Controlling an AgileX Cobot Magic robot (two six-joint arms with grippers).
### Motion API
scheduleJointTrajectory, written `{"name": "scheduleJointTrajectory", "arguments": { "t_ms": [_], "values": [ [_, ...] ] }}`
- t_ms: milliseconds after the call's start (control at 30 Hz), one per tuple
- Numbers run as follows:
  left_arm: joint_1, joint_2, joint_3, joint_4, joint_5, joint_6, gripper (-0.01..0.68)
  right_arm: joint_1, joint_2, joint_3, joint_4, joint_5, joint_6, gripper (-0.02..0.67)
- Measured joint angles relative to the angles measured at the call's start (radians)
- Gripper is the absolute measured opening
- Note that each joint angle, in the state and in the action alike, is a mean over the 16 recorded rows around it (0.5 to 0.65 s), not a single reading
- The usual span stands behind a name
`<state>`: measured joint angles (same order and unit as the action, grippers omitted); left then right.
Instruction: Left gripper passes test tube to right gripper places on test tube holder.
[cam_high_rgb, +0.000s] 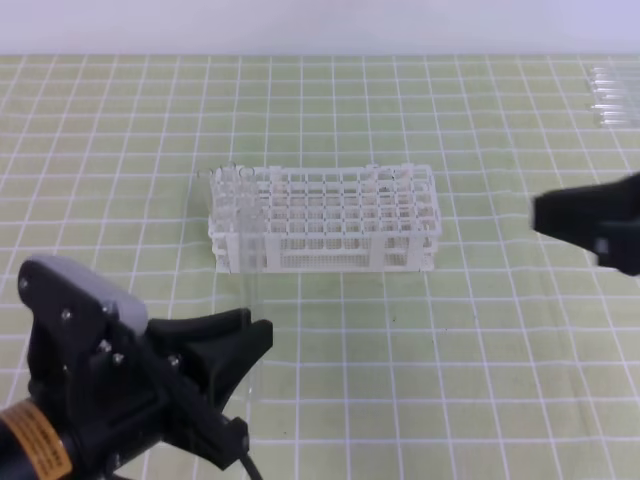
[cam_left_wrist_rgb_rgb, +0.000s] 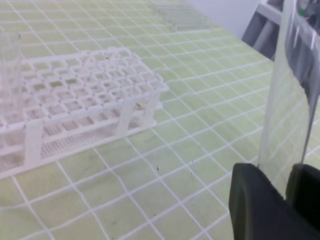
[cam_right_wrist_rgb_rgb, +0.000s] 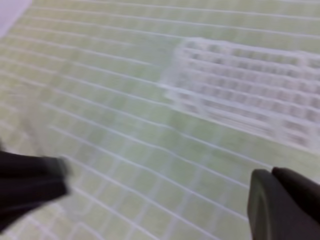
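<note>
In the left wrist view my left gripper (cam_left_wrist_rgb_rgb: 287, 176) is shut on a clear test tube (cam_left_wrist_rgb_rgb: 282, 100), which stands upright from between the black fingers. Seen from the exterior high view, this gripper (cam_high_rgb: 262, 335) hovers at the front left, in front of the white test tube holder (cam_high_rgb: 325, 220), and the held tube is only a faint outline there. The holder (cam_left_wrist_rgb_rgb: 85, 95) has a few clear tubes standing at its left end (cam_high_rgb: 237, 195). My right gripper (cam_high_rgb: 538, 215) hangs shut at the right edge, beside the holder, with nothing in it; its fingers (cam_right_wrist_rgb_rgb: 280, 200) lie together.
Several spare test tubes (cam_high_rgb: 610, 95) lie at the back right corner of the green grid mat (cam_high_rgb: 450, 350). The right wrist view is blurred; a dark shape (cam_right_wrist_rgb_rgb: 30, 185) shows at its left edge.
</note>
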<state>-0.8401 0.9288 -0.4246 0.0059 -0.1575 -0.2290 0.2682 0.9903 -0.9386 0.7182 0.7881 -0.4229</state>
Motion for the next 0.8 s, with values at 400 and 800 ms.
{"name": "scheduleJointTrajectory", "arguments": {
  "t_ms": [400,800],
  "values": [
    [0.108,-0.007,0.060,-0.009,-0.185,0.017,0.035,0.270,0.130,-0.100,-0.126,-0.235,0.063,-0.016],
    [0.202,-0.003,0.061,0.052,-0.291,0.018,0.041,0.418,0.072,0.111,-0.066,-0.787,-0.169,-0.016]
  ]
}}
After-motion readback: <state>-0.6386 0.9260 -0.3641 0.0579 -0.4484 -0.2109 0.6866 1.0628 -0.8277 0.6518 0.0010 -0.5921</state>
